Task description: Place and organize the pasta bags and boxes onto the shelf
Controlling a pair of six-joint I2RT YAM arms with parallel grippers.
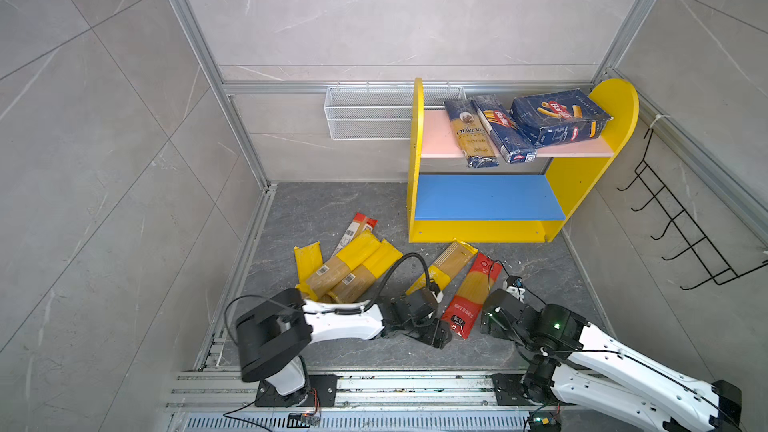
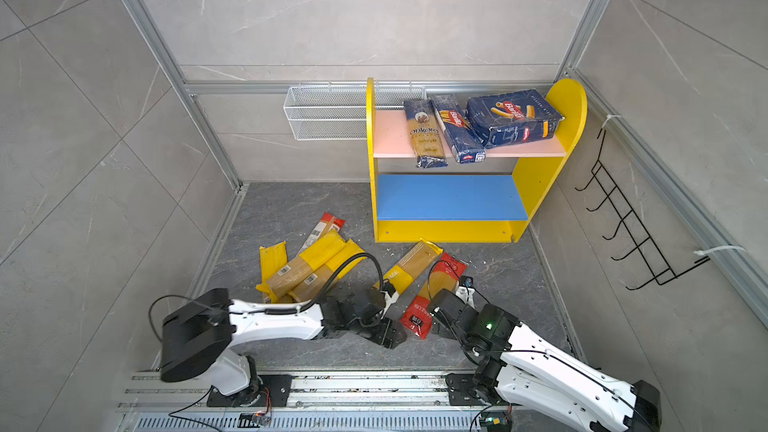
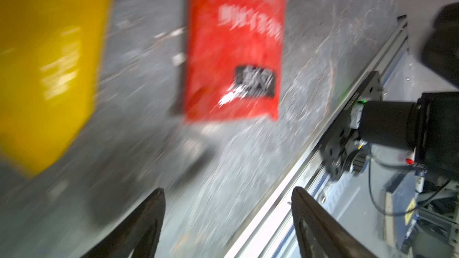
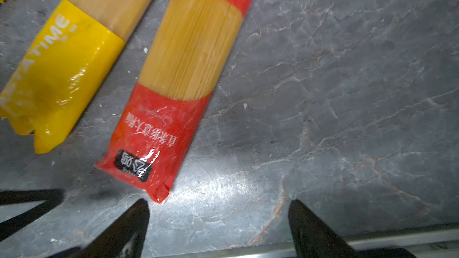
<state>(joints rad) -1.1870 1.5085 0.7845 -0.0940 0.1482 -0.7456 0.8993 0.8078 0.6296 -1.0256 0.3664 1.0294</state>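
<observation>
Right wrist view shows the red-ended pack (image 4: 188,70) lying flat on the grey table (image 4: 347,95). The yellow PASTATIME pack (image 4: 74,58) lies just beside it, a strip of table between them. The right pincer (image 4: 218,203) is released, its fingers spread over bare table just short of that pack's red end and grasping nothing.

In both top views these two packs lie in front of the shelf (image 1: 615,110), and the PASTATIME pack's far end is close to the shelf's base. Further out from the shelf's left panel, three yellow packs (image 1: 349,268) lie heaped together. A second red-ended pack (image 1: 355,230) lies partly under them on the side toward the shelf.

On the shelf's pink upper board (image 1: 436,135) rest the ankara bag (image 1: 471,132), the narrow Barilla box (image 1: 503,128) touching it, and the wide Barilla box (image 1: 559,118) hard against the narrow one. The bag and narrow box overhang the board's front edge, above the blue lower board (image 1: 486,197).

The blurred left wrist view shows the left pincer (image 3: 227,192) released too, its fingers apart over bare table by the red-ended pack's end farthest from the shelf.
</observation>
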